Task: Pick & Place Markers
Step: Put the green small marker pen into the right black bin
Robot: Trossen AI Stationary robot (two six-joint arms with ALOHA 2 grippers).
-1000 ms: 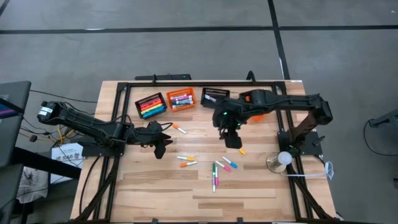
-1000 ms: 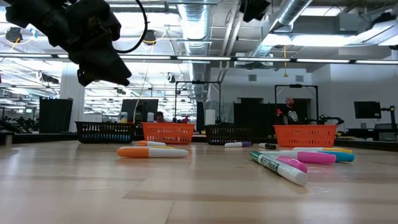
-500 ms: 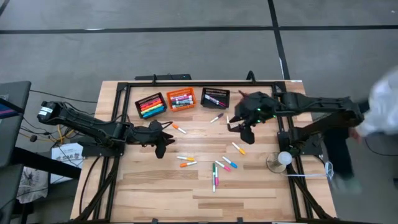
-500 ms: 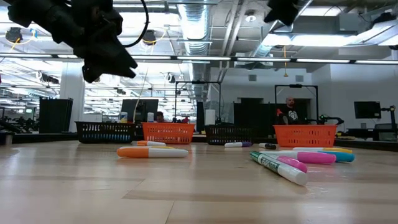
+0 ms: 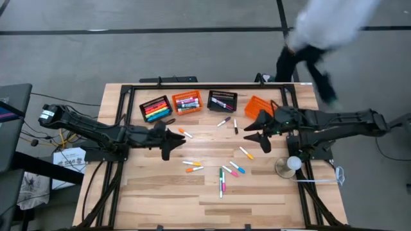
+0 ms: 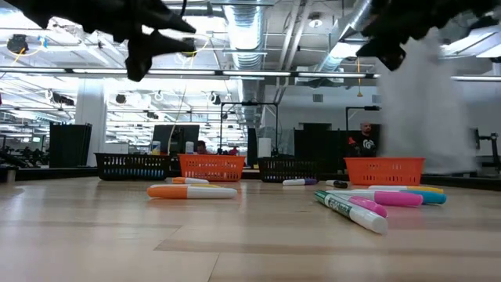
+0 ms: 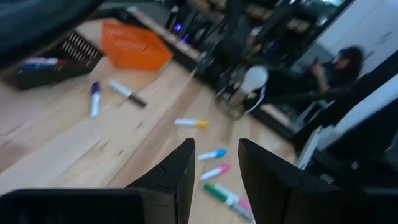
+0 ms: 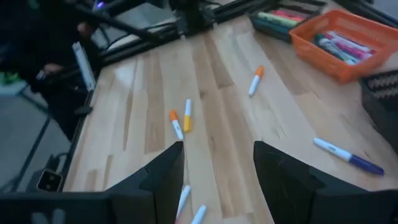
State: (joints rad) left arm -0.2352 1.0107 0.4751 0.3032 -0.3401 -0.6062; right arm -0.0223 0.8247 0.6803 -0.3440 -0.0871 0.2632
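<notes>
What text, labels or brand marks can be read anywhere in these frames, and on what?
None can be read.
Green marker, low view: dark print on the white barrel, too blurred to read.
Paper beside the table, high view: dark markings, too small to read.
Other markers and the baskets: no legible text.

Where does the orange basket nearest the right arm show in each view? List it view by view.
High view: the orange basket, far side, right of the black basket.
Low view: at the back, right of centre.
Left wrist view: beyond the purple-capped marker, beside the black basket.
Right wrist view: not in it.
Shared landmark: the purple-capped marker, seen in all four.
</notes>
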